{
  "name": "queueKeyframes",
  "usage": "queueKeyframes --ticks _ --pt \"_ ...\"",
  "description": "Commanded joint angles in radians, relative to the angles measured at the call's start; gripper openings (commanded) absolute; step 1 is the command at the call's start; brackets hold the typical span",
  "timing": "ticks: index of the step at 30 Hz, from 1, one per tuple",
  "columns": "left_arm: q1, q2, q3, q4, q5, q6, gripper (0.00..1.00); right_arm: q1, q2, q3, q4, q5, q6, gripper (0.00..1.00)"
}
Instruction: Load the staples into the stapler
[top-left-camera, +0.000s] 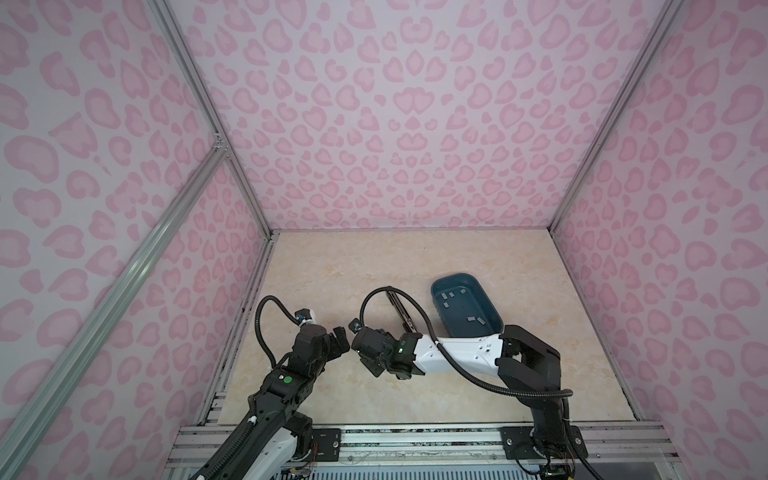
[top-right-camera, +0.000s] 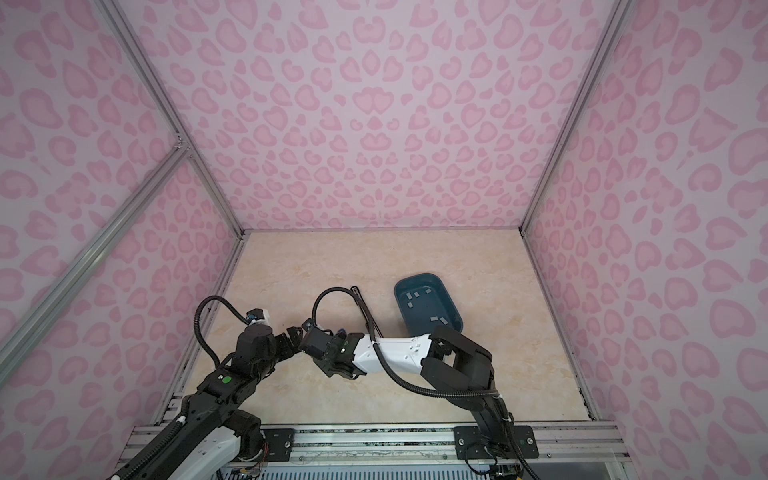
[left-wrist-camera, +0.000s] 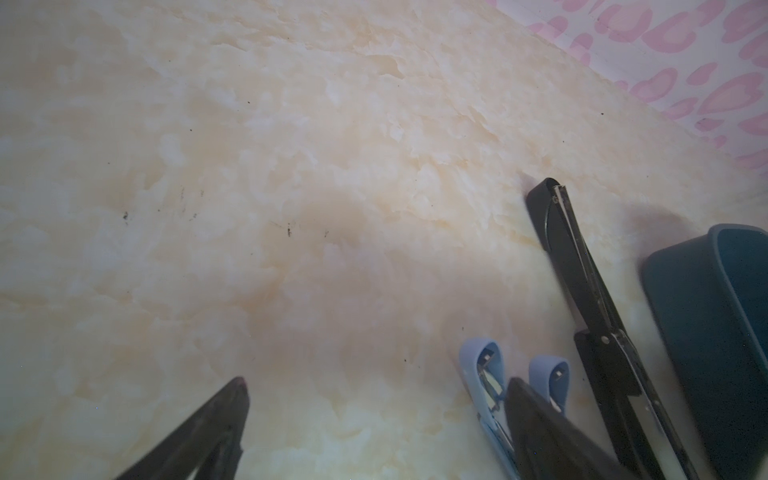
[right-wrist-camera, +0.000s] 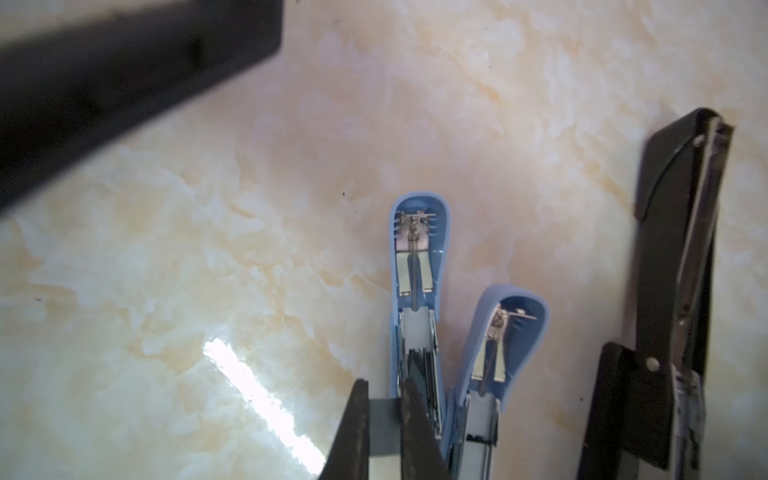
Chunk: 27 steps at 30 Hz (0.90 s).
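The right pincer (right-wrist-camera: 384, 386) is clamped on a grey strip of staples (right-wrist-camera: 384, 415). It holds the strip flat and low, just beside the open rail of a blue stapler (right-wrist-camera: 419, 257) that lies spread out on the surface (right-wrist-camera: 208, 249), probably so the strip can slide straight in. The left pincer (left-wrist-camera: 376, 386) stands wide apart and empty (perhaps ready to steady the stapler). Spare strips (top-left-camera: 476, 320) lie in the teal tray (top-left-camera: 440, 286).
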Motion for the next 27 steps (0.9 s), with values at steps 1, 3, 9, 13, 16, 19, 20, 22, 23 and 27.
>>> queueKeyframes --ticks 1,3,9,13,16,19,20,22,23,27 --pt "0.000 -0.002 0.012 0.030 -0.011 -0.002 0.97 -0.016 0.017 -0.017 0.017 -0.084 -0.117 0.09" --pt "0.000 -0.006 0.009 0.032 -0.009 -0.001 0.97 -0.018 0.014 -0.033 0.044 -0.100 -0.163 0.09" --pt "0.000 -0.011 0.007 0.033 -0.006 -0.001 0.97 -0.037 0.005 -0.053 0.061 -0.082 -0.179 0.09" --pt "0.000 -0.010 0.007 0.032 -0.006 -0.001 0.97 -0.053 0.001 -0.060 0.072 -0.110 -0.173 0.09" --pt "0.001 -0.011 0.007 0.033 -0.006 -0.001 0.97 -0.052 -0.023 -0.071 0.085 -0.103 -0.183 0.09" --pt "0.000 -0.010 0.007 0.033 -0.006 -0.001 0.97 -0.052 -0.052 -0.085 0.092 -0.088 -0.186 0.09" --pt "0.000 -0.010 0.007 0.034 -0.006 -0.001 0.97 -0.052 -0.058 -0.090 0.096 -0.084 -0.187 0.09" --pt "0.000 -0.010 0.007 0.033 -0.007 -0.001 0.97 -0.053 -0.067 -0.098 0.103 -0.078 -0.183 0.09" --pt "0.001 -0.009 0.007 0.033 -0.007 -0.001 0.97 -0.053 -0.067 -0.099 0.103 -0.070 -0.178 0.09" --pt "0.000 -0.008 0.008 0.033 -0.007 -0.001 0.97 -0.065 -0.052 -0.089 0.093 -0.055 -0.159 0.09"
